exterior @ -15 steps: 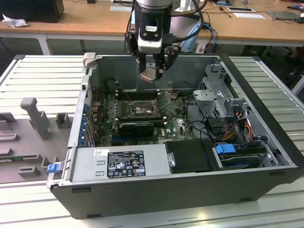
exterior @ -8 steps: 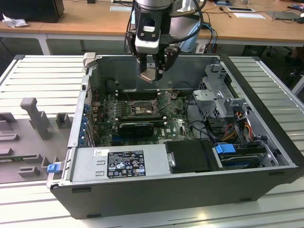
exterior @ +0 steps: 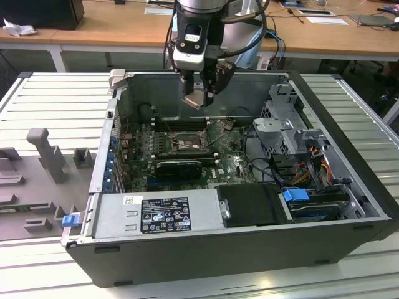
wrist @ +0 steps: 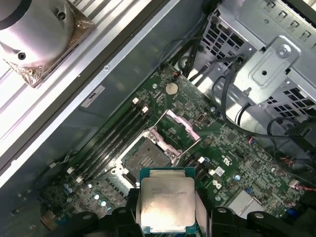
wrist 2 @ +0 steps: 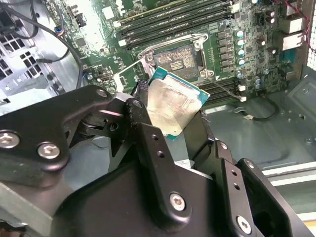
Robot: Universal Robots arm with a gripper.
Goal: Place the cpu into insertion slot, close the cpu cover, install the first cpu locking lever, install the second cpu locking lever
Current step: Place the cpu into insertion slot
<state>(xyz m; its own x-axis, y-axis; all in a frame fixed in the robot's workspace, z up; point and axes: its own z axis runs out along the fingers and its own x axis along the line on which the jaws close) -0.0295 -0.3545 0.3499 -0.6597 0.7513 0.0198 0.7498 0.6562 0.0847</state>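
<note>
1. table [exterior: 56, 99]: slatted metal. A grey fixture [exterior: 43, 162] is laid on it toward 9 o'clock in the exterior view.
2. case [exterior: 249, 246]: dark, laid on its side on the table, with the open side turned upward.
3. board [exterior: 234, 163]: green, seen on the floor of the case from the centre out toward 10 o'clock.
4. power supply [exterior: 156, 215]: grey box, fitted at 7 o'clock inside the case, along the near wall.
5. drive cage [exterior: 287, 124]: bare metal, fitted at 2 o'clock inside the case.
6. gripper [exterior: 201, 96]: black, hung over the case at 11 o'clock. The jaws are drawn in against opposite edges of the cpu [wrist 2: 173, 106], which is held between them.
7. card [exterior: 179, 167]: black, seated just beside the slot [exterior: 187, 144] at its 6 o'clock.
8. memory slots [exterior: 179, 124]: long and black, ranged at the slot's 12 o'clock.
9. slot: dark-framed, with its contact field exposed.
10. cover [wrist: 183, 126]: lifted off the slot and stood on edge at one side of it.
11. cpu: carried in the air, clear of the slot, at the slot's 12 o'clock in the exterior view. A pale face and green rim are shown in both wrist views.
</note>
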